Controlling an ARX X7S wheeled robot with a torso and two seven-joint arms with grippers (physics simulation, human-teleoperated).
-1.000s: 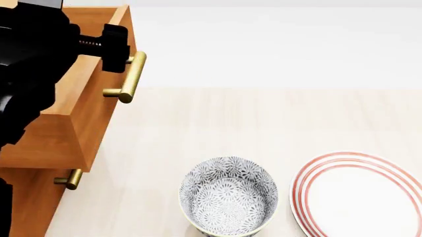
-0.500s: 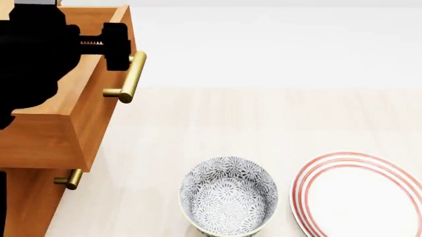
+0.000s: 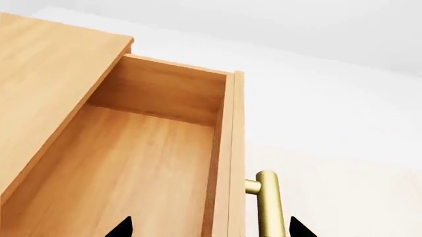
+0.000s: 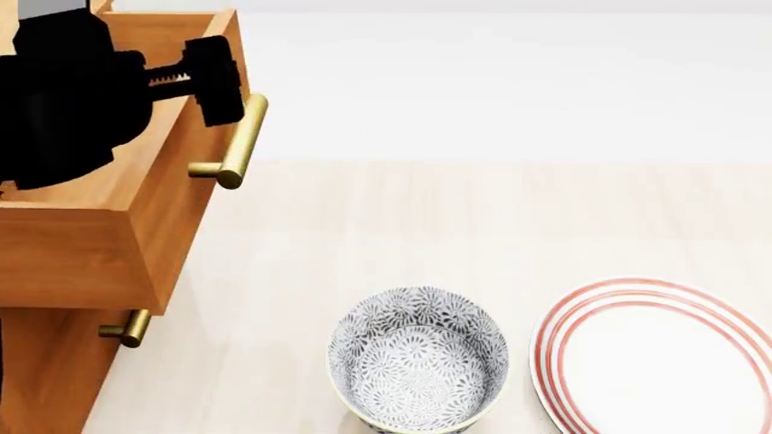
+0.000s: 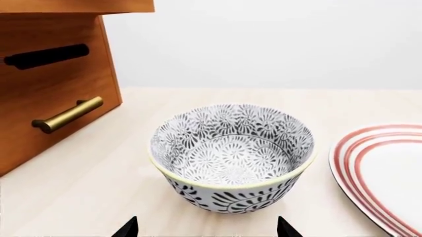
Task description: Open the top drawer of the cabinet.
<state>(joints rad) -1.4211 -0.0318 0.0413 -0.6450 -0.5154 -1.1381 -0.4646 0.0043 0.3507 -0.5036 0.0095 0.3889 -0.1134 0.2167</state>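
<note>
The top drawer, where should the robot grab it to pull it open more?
Grab the top drawer by its brass bar handle. The bar stands off the drawer front on two short posts, so there is a gap behind it. Probably best to bring the left pincer from the front, one finger on each side of the bar's middle.

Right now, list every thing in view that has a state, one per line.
top drawer: pulled out, nothing inside
lower drawer: shut
left pincer: open, above the top drawer, clear of the brass handle
right pincer: open, holding nothing
bowl: upright, empty
plate: flat, bare
</note>
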